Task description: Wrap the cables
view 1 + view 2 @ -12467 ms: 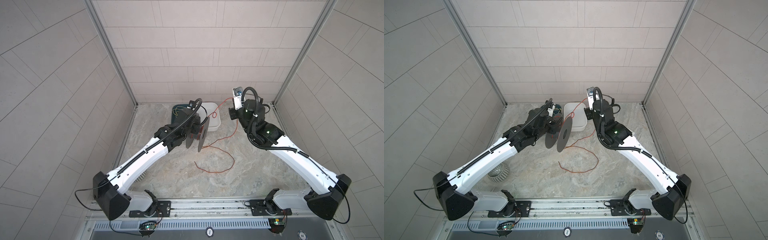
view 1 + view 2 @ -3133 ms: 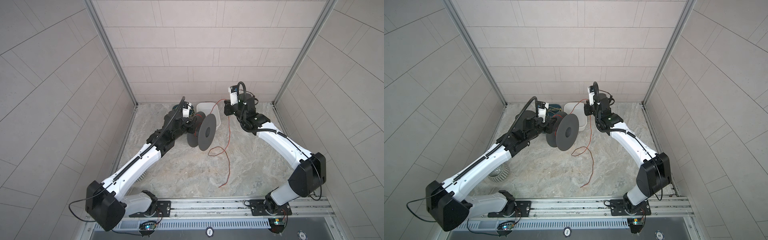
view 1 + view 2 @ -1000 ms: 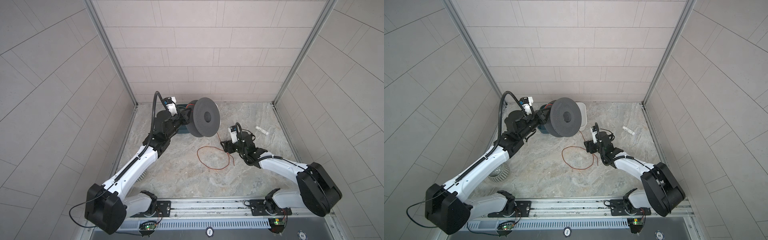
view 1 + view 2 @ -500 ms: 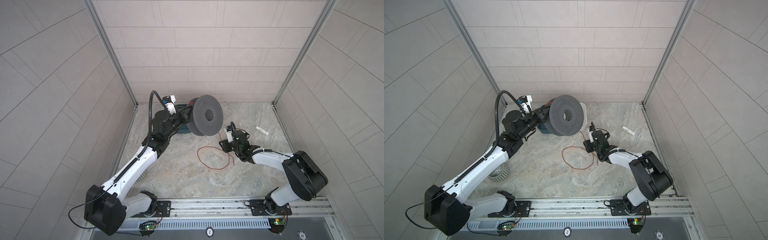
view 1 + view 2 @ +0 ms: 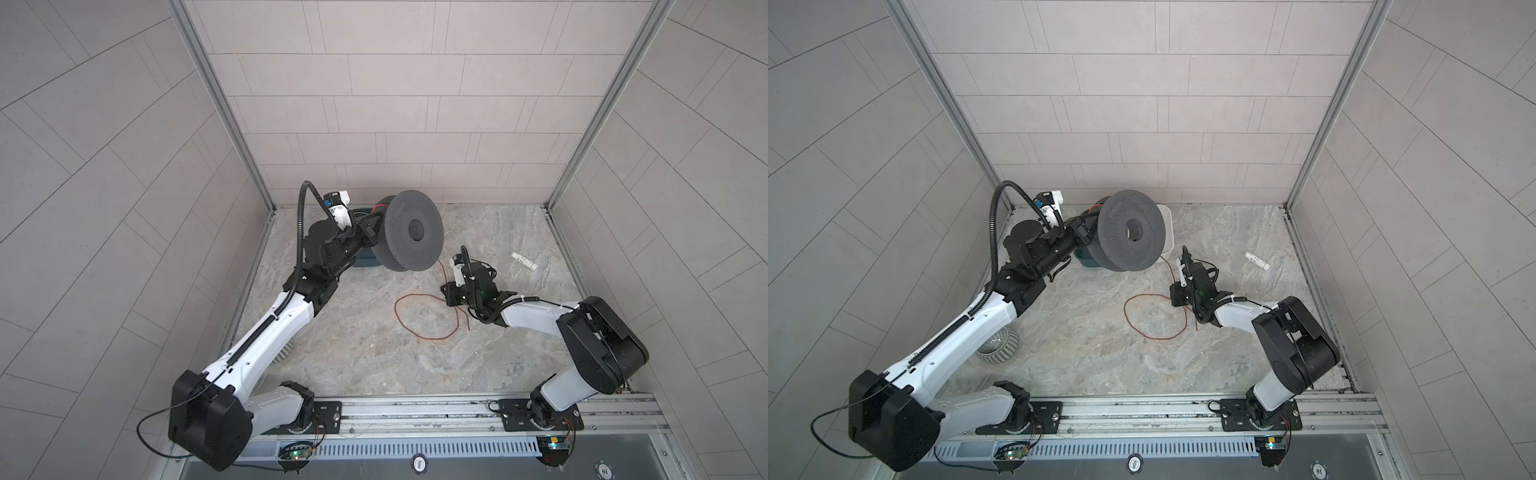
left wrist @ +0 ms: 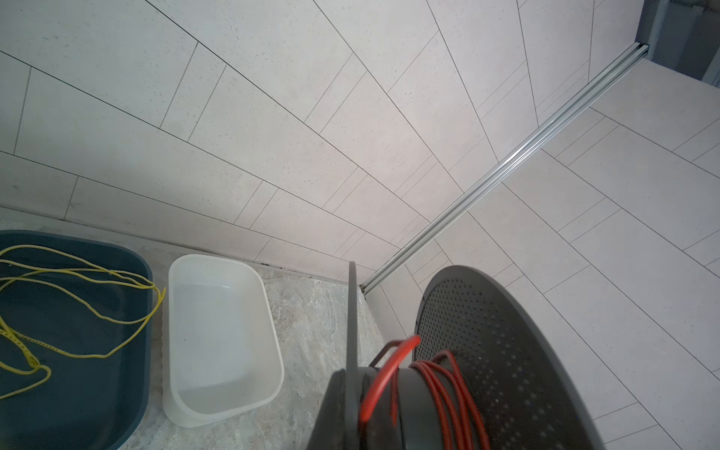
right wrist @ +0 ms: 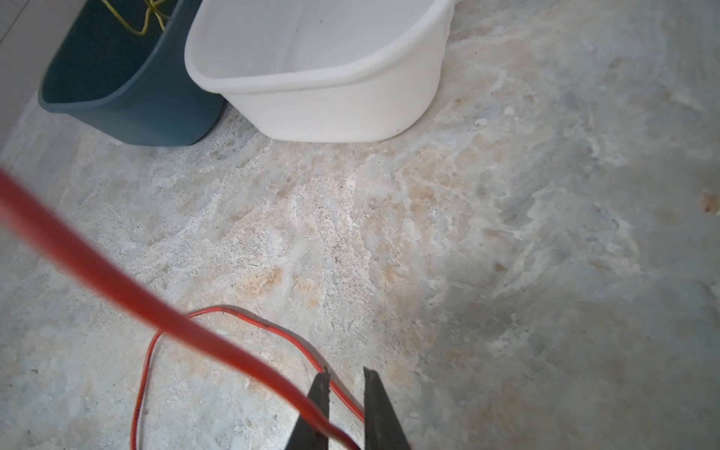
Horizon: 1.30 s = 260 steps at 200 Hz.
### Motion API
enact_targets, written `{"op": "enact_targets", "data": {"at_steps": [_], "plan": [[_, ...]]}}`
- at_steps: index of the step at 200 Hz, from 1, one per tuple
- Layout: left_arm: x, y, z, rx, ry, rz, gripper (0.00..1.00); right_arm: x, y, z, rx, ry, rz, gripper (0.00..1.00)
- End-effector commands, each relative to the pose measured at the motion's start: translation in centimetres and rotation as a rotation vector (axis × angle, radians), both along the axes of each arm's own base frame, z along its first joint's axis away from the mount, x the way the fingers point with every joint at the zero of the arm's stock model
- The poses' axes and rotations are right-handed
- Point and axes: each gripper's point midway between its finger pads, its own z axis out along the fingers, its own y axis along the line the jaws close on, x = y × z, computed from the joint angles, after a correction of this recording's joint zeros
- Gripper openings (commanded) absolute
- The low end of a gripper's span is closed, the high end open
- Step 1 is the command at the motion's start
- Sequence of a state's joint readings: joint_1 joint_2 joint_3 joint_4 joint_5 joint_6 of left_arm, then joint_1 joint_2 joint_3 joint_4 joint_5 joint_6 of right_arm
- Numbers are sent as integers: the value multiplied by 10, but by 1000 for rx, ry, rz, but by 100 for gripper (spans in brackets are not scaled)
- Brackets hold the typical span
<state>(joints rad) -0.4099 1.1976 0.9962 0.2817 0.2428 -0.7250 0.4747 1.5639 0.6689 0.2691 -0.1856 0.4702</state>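
The cable (image 5: 395, 309) is a thin red-orange wire. Most of its free length lies in one loose loop on the stone-patterned surface (image 5: 365, 370), near the middle in both top views. From the right side of the loop a strand rises to the dark grey reel (image 5: 411, 230). In the left wrist view several turns of cable (image 6: 448, 385) sit around the reel's hub between its two perforated discs.

The right claw (image 7: 346, 383) is low over the surface, just beside the loop's right edge. Its two dark fingers are drawn almost together with the cable running between them. As far as the wrist view lets me judge, they are pinching it.

The left claw (image 5: 371, 230) is pressed together on the rear side of the reel and holds it tilted, off the surface, near the back wall. The fingers themselves are hidden behind the disc.

Under and behind the reel stand a blue tub (image 7: 156, 117) and a white tub (image 7: 331, 113), side by side and almost touching. A yellow wire (image 6: 93, 355) lies tangled in the blue tub.

A small white stick (image 5: 523, 261) lies on the surface, well apart to the right. In a top view a ribbed bowl (image 5: 998, 347) shows under the left arm.
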Motion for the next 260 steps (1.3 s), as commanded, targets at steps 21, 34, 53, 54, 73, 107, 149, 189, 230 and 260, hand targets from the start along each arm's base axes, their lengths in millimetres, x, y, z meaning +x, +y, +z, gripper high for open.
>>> {"op": "enact_targets", "data": {"at_steps": [21, 34, 53, 54, 73, 107, 149, 189, 230, 260], "plan": [[-5, 19, 40, -29, -133, 84, 0, -8, -4, 1, 14, 3, -6, 0], [-1, 25, 33, -29, -118, 124, 0, -9, -6, 7, -11, -11, -7, 0], [8, 35, 21, -21, -91, 195, 0, -9, -7, 16, -59, -20, 6, 0], [8, 35, 21, -20, -90, 200, 0, -9, -6, 17, -60, -22, 8, 0], [14, 53, 11, 2, -52, 306, 0, -12, -1, 29, -97, -62, 31, 0], [16, 66, 6, 19, -43, 385, 0, -26, 15, 47, -221, -124, 118, 0], [24, 71, -6, 35, -34, 429, 0, -46, 44, 79, -344, -256, 274, 0], [29, 76, -18, 54, -10, 471, 0, -63, 71, 112, -357, -356, 390, 0], [31, 75, -23, 102, -3, 496, 0, -82, 95, 144, -407, -432, 512, 0], [32, 74, -27, 145, 2, 519, 0, -102, 115, 166, -437, -473, 629, 0]]}}
